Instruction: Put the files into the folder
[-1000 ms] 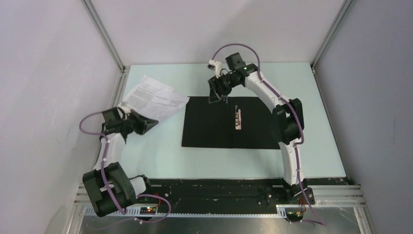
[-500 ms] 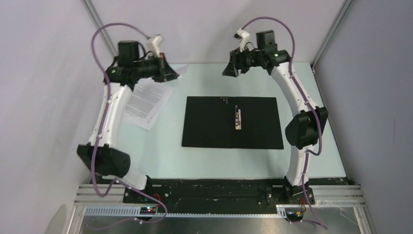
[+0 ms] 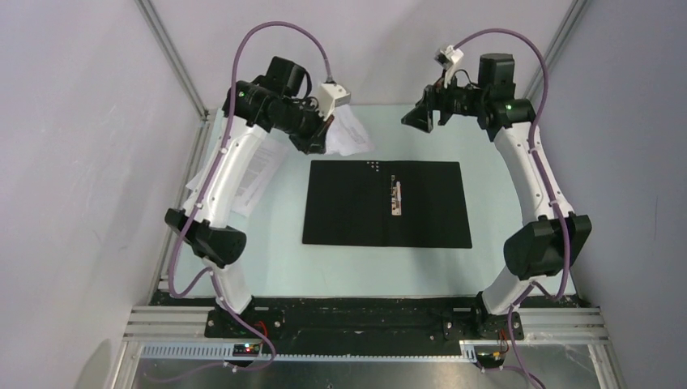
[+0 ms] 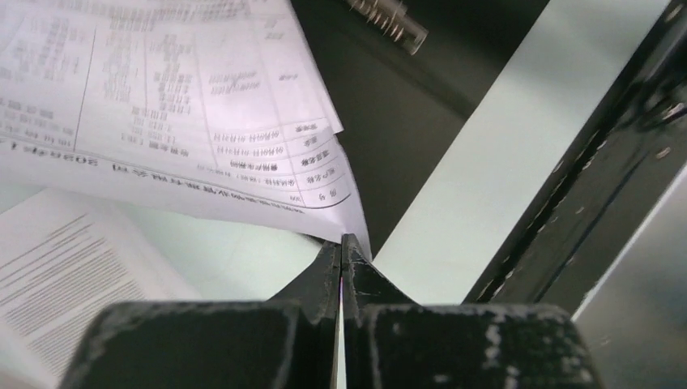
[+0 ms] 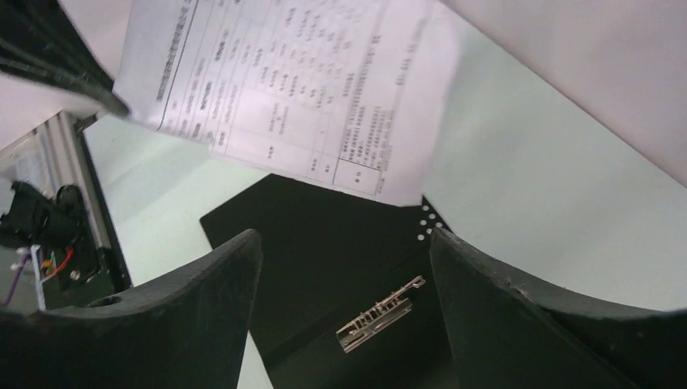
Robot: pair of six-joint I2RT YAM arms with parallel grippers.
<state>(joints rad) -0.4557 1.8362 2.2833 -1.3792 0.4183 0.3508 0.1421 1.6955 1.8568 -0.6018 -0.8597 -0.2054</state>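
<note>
Dangling from our left claw [image 4: 341, 243], pinched shut on one corner, the thin white printed paper sheets [image 3: 350, 134] hang at eleven o'clock above the large flat folder [image 3: 348, 215], which is spread black side up on the pale green desk [image 3: 267, 259]. More printed white pages [image 3: 243, 174] lie at nine o'clock. Our right claw [image 5: 344, 243] gapes empty at one o'clock. So slight a grip, we judge, could let the sheets slip, or buckle against the small metal clip [image 3: 394, 198].

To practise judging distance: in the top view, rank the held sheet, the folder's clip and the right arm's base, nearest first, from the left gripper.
1. The held sheet, pinched in the left gripper.
2. The clip, on the folder, rightward.
3. The right arm's base, near-right corner.
</note>
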